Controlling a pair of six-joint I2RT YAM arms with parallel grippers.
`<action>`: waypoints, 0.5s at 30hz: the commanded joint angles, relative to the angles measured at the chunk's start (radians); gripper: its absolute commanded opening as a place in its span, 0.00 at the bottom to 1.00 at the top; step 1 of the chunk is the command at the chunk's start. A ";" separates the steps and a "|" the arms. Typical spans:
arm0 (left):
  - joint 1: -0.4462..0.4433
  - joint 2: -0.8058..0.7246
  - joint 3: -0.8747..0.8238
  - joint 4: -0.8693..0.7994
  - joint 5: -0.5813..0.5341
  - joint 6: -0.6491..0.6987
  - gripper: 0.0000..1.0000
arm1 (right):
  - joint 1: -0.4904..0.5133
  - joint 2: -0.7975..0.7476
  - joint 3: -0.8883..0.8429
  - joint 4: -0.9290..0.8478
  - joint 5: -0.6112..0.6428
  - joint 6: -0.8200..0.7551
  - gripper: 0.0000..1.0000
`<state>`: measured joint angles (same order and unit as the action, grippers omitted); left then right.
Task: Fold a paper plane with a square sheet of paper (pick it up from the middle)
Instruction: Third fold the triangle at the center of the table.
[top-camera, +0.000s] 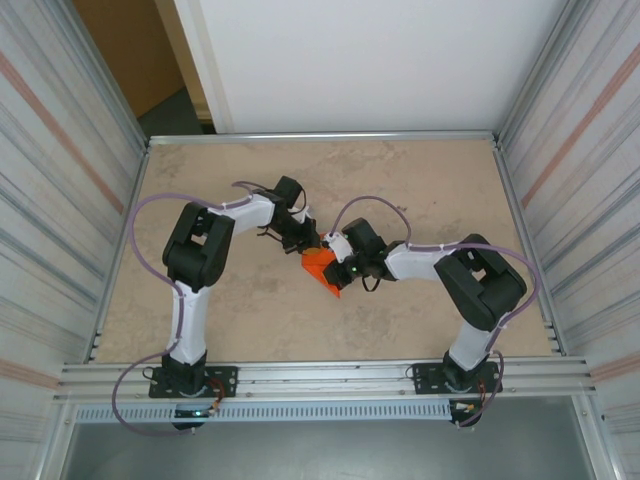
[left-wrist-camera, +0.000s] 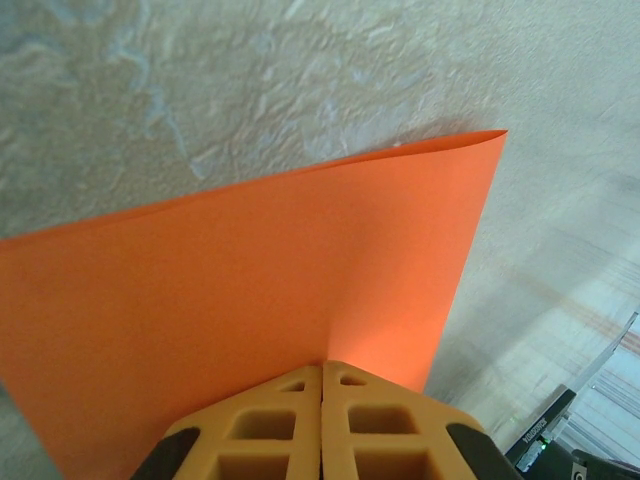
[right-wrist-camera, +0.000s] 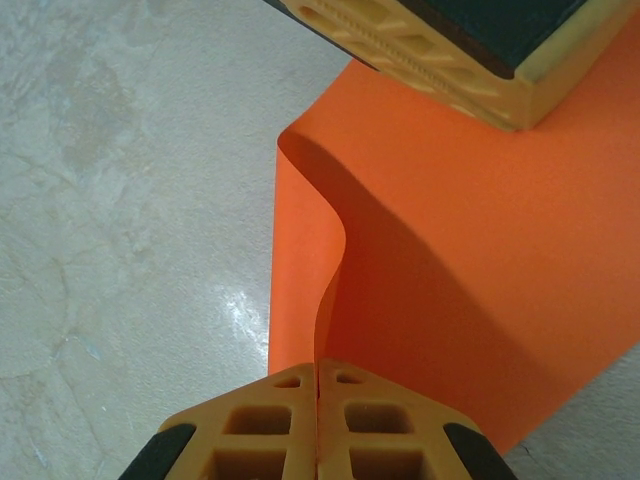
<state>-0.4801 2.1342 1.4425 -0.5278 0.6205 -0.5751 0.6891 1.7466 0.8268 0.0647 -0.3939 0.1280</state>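
Right, both arms meet mid-table. Left fingers pinched shut on bottom edge of square sheet of paper, orange face rising in front, far corner free. Right fingers clamped tight on another edge, paper curling in soft S-bend just past tips. Overhead: sheet hangs between both wrists near table centre, one corner pointing toward arm bases.
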 joint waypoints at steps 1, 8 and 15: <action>-0.011 0.036 0.007 -0.038 -0.005 0.021 0.07 | -0.010 0.017 0.029 -0.027 0.009 0.026 0.06; -0.012 0.036 0.009 -0.038 -0.004 0.023 0.06 | -0.013 0.024 0.032 -0.032 0.013 0.028 0.06; -0.013 0.039 0.007 -0.037 -0.002 0.022 0.06 | -0.013 0.034 0.038 -0.033 -0.001 0.028 0.06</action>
<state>-0.4801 2.1357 1.4425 -0.5274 0.6262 -0.5716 0.6800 1.7645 0.8364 0.0563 -0.3908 0.1314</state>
